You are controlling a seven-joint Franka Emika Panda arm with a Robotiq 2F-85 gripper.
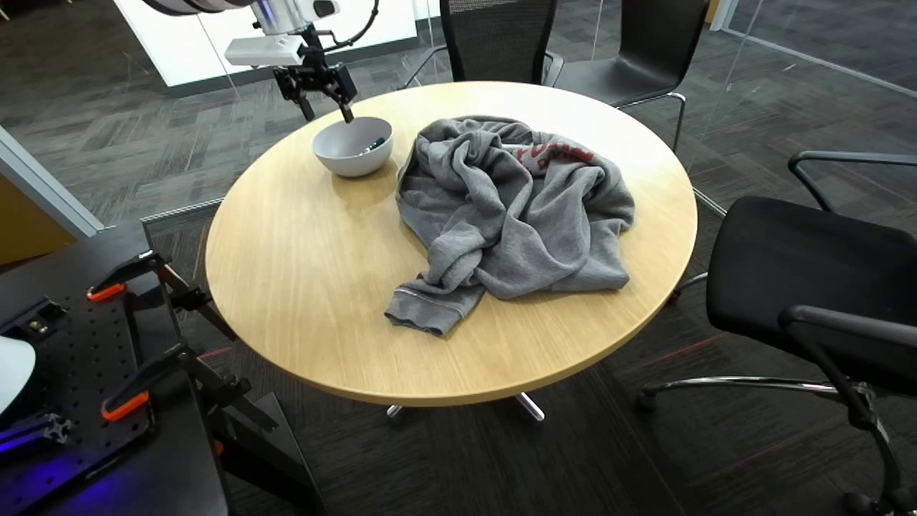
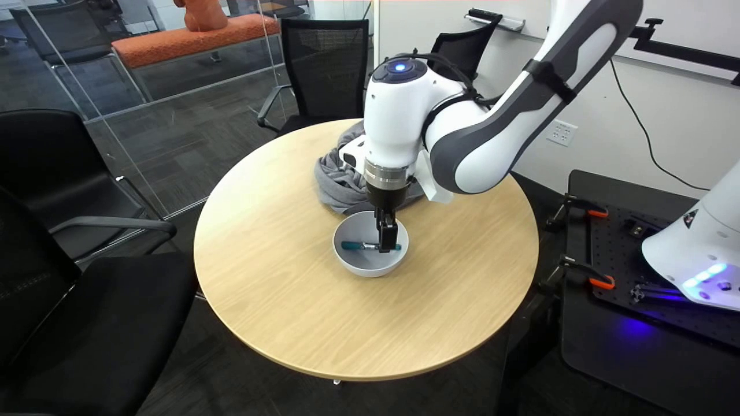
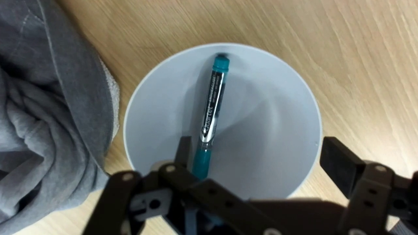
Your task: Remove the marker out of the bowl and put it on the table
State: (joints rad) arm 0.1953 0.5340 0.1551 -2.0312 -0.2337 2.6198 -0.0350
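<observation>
The marker (image 3: 211, 114) lies inside the bowl (image 1: 346, 153). The bowl sits on the table (image 1: 301, 287), just beside the sweater (image 1: 516, 215). The gripper (image 3: 257, 148) hangs over the bowl with its fingers (image 3: 183, 151) spread wide apart.

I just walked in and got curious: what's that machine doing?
A robot arm has its gripper open over a pale bowl on a round table. A teal marker lies in the bowl, not yet gripped. The job seems to be moving it onto the table. A crumpled grey sweatshirt lies nearby.
</observation>
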